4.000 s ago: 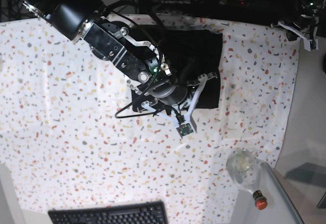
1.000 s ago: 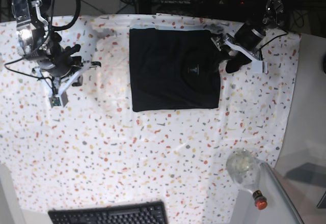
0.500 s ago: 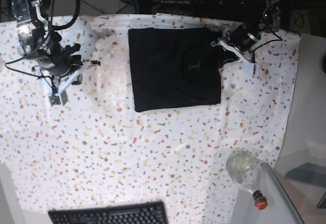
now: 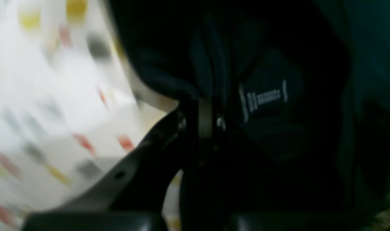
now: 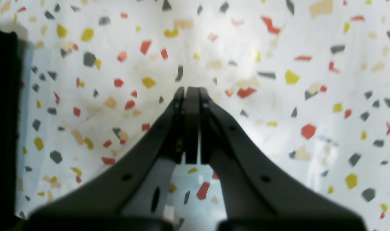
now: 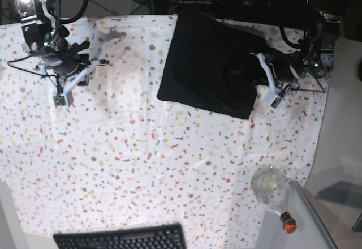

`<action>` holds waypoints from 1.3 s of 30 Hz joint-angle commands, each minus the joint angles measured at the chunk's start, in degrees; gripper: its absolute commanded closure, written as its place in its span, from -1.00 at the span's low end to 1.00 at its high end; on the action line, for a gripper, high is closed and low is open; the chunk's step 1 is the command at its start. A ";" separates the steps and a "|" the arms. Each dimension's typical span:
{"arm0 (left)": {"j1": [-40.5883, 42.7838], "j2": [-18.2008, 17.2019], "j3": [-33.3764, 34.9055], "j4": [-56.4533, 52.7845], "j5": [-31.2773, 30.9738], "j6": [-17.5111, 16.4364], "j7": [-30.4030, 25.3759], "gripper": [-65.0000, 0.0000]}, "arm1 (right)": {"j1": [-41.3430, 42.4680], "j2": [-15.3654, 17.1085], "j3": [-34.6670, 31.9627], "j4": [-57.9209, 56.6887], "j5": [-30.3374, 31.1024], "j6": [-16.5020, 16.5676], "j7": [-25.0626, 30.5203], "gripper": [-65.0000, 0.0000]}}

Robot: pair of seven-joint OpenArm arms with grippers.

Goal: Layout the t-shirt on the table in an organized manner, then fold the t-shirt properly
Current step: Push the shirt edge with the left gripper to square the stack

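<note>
Keyboard (image 6: 121, 237) and glass bulb (image 6: 270, 186) near t-shirt (image 6: 209, 62).

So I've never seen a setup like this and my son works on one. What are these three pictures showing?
It is a robot with two arms. One picture looks down from overhead; the other two come from cameras on each wrist. A black t-shirt, folded, lies on a table covered in speckled cloth. The left gripper is shut on the t-shirt's edge; its wrist camera, though blurred, shows the dark fabric and a small label close up. The right gripper is shut and holds nothing, above bare cloth. A keyboard and a clear bottle sit near the edge.
</note>
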 commanded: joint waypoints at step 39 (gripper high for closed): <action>-27.90 21.48 29.66 -7.98 38.30 0.81 -0.51 1.00 | -2.66 -0.94 15.85 0.64 0.20 0.46 1.23 1.00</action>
